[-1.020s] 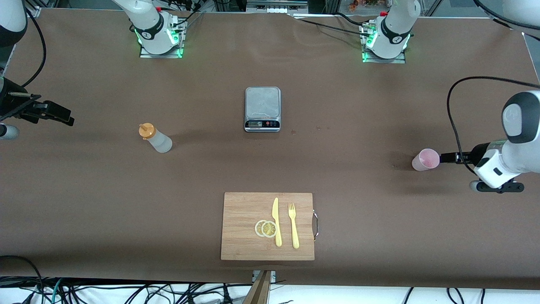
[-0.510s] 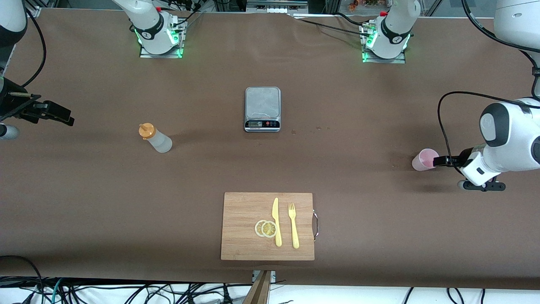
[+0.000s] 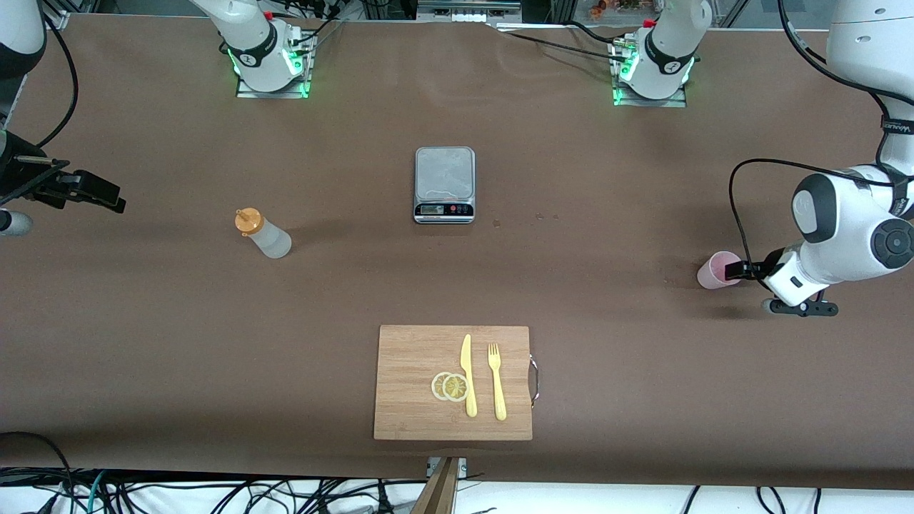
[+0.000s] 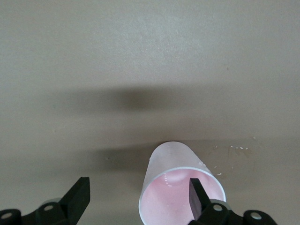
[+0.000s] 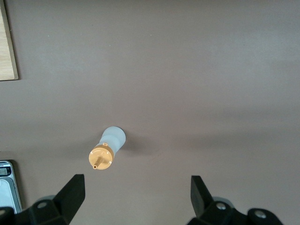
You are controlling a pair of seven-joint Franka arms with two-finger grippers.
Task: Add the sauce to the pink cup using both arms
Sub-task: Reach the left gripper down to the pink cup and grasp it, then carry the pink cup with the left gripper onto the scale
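Right claw (image 3: pixel 107 196) hangs wide open and empty at the right arm's edge of the brown tabletop (image 3: pixel 143 343), waiting. Near it stands the translucent whitish squeeze bottle with the orange nozzle cap (image 3: pixel 262 234), upright. At the left arm's edge, the left claw (image 3: pixel 735 271) is down at the small pale pink plastic cup (image 3: pixel 716 270), fingers (image 4: pixel 199 192) spread, one inside the rim, not clamped.

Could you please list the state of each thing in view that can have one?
Pink cup: upright, not yet gripped.
Sauce bottle: upright, capped, untouched.
Scale: plate bare.
Left gripper: open, one finger inside the cup's rim, one outside.
Right gripper: open, waiting above the table near its own end.
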